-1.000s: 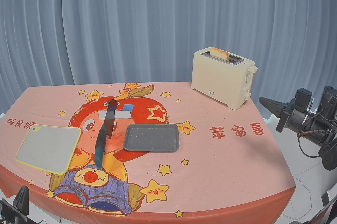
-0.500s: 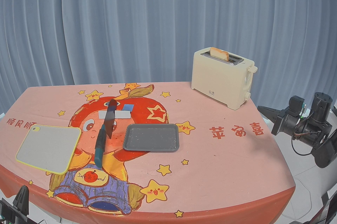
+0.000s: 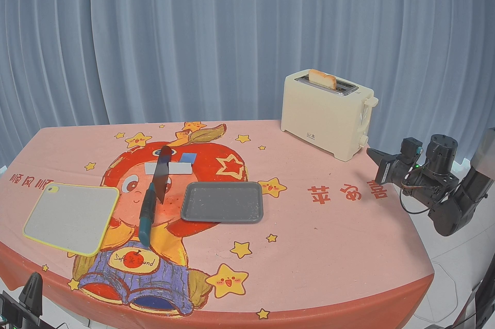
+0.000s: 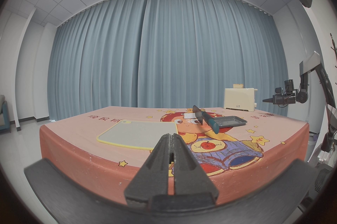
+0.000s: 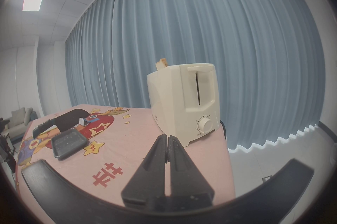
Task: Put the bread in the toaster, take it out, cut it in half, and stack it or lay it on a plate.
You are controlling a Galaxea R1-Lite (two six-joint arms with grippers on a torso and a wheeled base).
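Right gripper (image 3: pixel 372 153) clenched empty, tips near the toaster (image 3: pixel 322 118) base; bread (image 3: pixel 323 79) sits higher (left gripper (image 4: pixel 172 135) clenched too).

Table (image 3: pixel 319 242), printed cloth | board (image 3: pixel 72 217) lower left | knife (image 3: pixel 154 193) left of centre, blade over block (image 3: pixel 178 168) | tray (image 3: pixel 223 202) centre | toaster (image 3: pixel 326 114) upper right, near edge

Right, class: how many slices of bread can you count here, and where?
1. The bread slice sticks up from the toaster, at the back right of the table. A second could hide sunk in a slot.
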